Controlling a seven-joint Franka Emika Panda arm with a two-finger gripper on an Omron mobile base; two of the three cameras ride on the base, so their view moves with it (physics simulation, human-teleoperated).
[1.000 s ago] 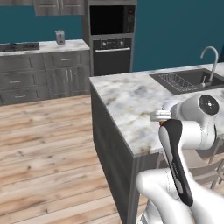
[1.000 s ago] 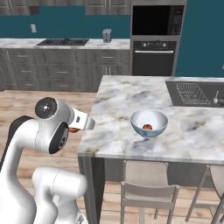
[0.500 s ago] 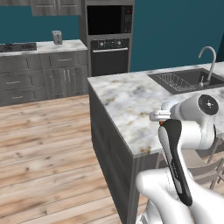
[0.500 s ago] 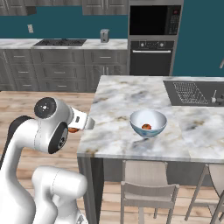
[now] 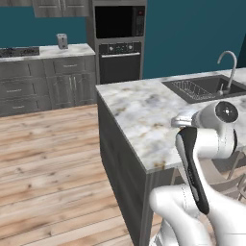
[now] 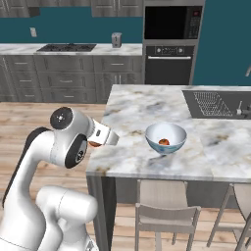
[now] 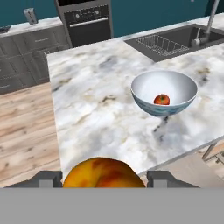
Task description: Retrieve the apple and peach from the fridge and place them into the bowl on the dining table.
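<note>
1. One fruit, the peach (image 7: 104, 173), sits between the two finger tips of the gripper (image 7: 104, 178); the jaws stand about half-wide, closed on its sides.
2. The apple (image 7: 162, 99) lies inside the bowl (image 7: 144, 103), which stands on the dining table (image 7: 87, 109) near its near edge.
3. Judgement: the peach is light, round and smooth-skinned, and apt to roll or slip. A hold across its widest middle suits it best.
4. Judgement: the glossy bowl may slide if knocked; release low, beside the apple.
</note>
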